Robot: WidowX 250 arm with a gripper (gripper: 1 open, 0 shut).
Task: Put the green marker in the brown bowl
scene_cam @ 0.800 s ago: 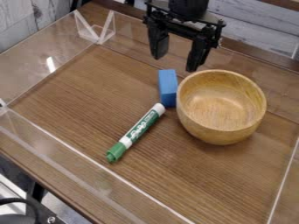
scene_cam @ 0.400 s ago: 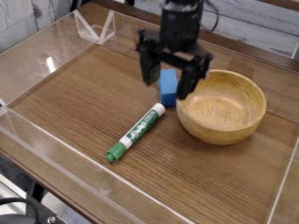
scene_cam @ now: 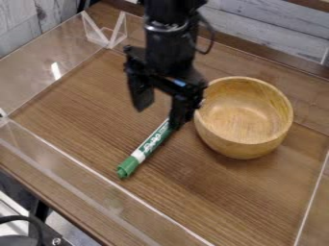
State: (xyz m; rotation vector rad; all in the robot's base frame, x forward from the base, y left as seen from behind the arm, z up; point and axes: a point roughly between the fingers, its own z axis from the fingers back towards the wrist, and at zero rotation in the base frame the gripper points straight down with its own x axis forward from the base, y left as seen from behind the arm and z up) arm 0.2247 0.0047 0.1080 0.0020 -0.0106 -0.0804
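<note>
The green marker (scene_cam: pixel 146 149) lies diagonally on the wooden table, its green cap toward the front left and its other end pointing at the bowl. The brown bowl (scene_cam: pixel 244 117) stands upright and empty just right of it. My gripper (scene_cam: pixel 161 104) hangs pointing down over the marker's far end, left of the bowl. Its two black fingers (scene_cam: pixel 138 94) stand wide apart with nothing between them, and I cannot tell how far above the marker they are.
Low clear plastic walls (scene_cam: pixel 52 154) fence in the wooden table top (scene_cam: pixel 77 106). A clear folded plastic piece (scene_cam: pixel 103 34) stands at the back left. The table's front edge drops off at the lower left.
My gripper has come from the back of the table forward and left, down toward the marker's far end, staying open. It now covers the blue block beside the bowl.
</note>
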